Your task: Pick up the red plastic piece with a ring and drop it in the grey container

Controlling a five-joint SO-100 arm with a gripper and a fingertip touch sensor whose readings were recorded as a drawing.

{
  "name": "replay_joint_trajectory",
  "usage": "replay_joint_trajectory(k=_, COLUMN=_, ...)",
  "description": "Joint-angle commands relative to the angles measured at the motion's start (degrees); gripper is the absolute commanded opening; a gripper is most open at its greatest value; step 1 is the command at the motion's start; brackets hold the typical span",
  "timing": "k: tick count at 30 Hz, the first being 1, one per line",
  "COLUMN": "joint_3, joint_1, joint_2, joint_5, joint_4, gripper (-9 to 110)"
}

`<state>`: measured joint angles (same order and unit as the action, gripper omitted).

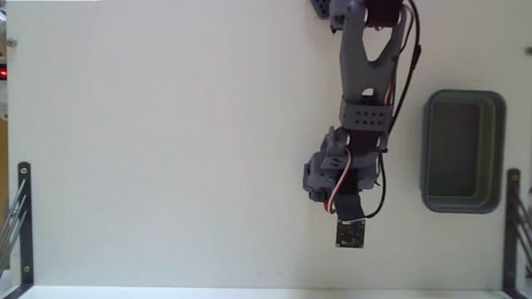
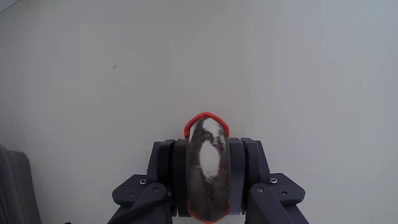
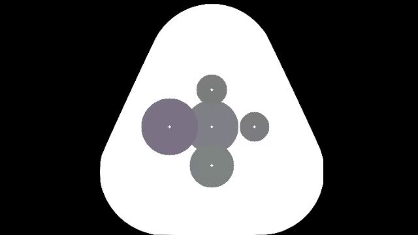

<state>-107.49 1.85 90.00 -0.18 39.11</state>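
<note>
In the wrist view my gripper (image 2: pixel 207 146) is shut on the red plastic piece with a ring (image 2: pixel 208 163). The piece stands on edge between the two grey fingers (image 2: pixel 163 163); its red rim frames a mottled grey and white face. It hangs over bare white table. In the fixed view the arm reaches down the middle right and the gripper (image 1: pixel 324 178) points at the table, hiding the piece. The grey container (image 1: pixel 463 151), a dark tray with a thick rim, lies to the right of the arm, apart from it.
The wrist camera board (image 1: pixel 351 234) sticks out below the arm. Dark metal brackets (image 1: pixel 23 224) stand at the table's left and right edges. A dark grey shape (image 2: pixel 12 190) shows at the wrist view's lower left; what it is cannot be told.
</note>
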Motion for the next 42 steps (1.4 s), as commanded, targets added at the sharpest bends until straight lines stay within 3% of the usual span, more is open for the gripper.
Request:
replay_joint_trajectory(k=1, joint_3=0.47, joint_1=0.21, joint_2=1.48, joint_5=0.18, joint_4=-0.25, gripper=24)
replay_joint_trajectory(k=25, joint_3=0.99, joint_1=0.21, joint_2=1.66, joint_5=0.18, joint_4=0.44, gripper=24)
replay_joint_trajectory(k=42, joint_3=11.26, joint_1=0.21, joint_2=3.48, joint_5=0.18, joint_4=12.54, gripper=24)
